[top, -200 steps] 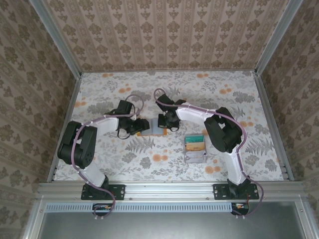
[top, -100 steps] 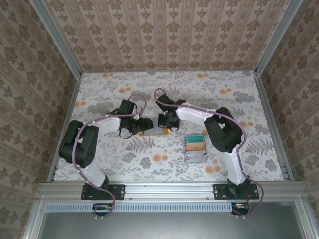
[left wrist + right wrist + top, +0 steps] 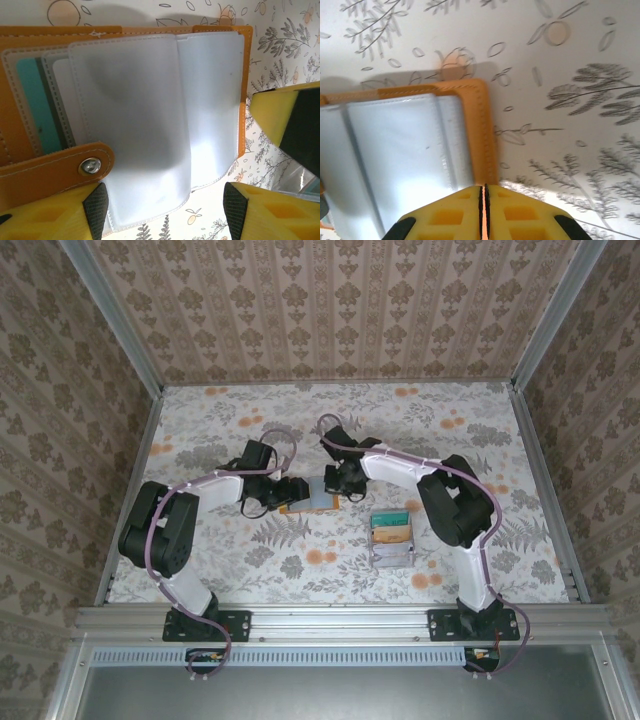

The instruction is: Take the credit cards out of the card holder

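Right gripper (image 3: 483, 189) has shifted rightward, fingers narrow on card holder (image 3: 486, 127) edge; left gripper (image 3: 165, 212) fingers straddle it wide.

This is a robot test cell in a lab, dressed up to look homely rather than a lived-in room. The flat table (image 3: 420, 430) is covered with a printed sheet of grey leaves and orange blossoms. On three sides of the table stand panel walls (image 3: 330, 310) papered in beige damask, joined at the corners by bare silver aluminium posts (image 3: 112, 320). Along the table's near edge runs a slotted silver aluminium rail (image 3: 340, 620). The white-and-black left robot arm (image 3: 205, 485) and right robot arm (image 3: 395, 468) are bolted to it, with lilac cables (image 3: 268, 434) looped along them.
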Controlling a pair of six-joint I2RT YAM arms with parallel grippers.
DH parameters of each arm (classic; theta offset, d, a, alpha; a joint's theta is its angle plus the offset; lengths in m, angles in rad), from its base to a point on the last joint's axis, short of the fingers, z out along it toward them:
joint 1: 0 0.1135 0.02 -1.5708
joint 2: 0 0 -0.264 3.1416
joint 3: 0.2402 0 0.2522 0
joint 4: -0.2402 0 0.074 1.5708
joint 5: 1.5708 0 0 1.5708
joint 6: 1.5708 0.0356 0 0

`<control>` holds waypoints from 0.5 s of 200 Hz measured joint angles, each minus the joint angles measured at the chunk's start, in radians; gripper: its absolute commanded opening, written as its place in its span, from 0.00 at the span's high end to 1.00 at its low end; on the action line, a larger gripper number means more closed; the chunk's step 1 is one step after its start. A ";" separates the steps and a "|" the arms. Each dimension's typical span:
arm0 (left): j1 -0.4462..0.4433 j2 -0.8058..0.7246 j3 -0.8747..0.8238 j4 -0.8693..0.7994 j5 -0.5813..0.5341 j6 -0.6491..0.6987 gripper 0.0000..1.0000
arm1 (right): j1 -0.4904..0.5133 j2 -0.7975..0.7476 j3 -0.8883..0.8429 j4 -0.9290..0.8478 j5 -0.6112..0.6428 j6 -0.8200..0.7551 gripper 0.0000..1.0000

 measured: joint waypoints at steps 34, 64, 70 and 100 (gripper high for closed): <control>0.000 0.000 0.010 -0.020 -0.023 0.000 0.34 | -0.014 -0.002 -0.024 0.003 -0.001 0.002 0.88; 0.000 0.000 0.018 -0.038 -0.033 0.000 0.34 | -0.013 0.002 -0.025 0.012 -0.021 0.009 0.93; 0.000 0.000 0.019 -0.039 -0.034 0.000 0.34 | -0.013 0.004 -0.026 0.014 -0.025 0.012 0.94; -0.001 0.022 0.041 -0.047 -0.032 0.000 0.34 | -0.013 0.013 -0.026 0.030 -0.034 0.018 0.94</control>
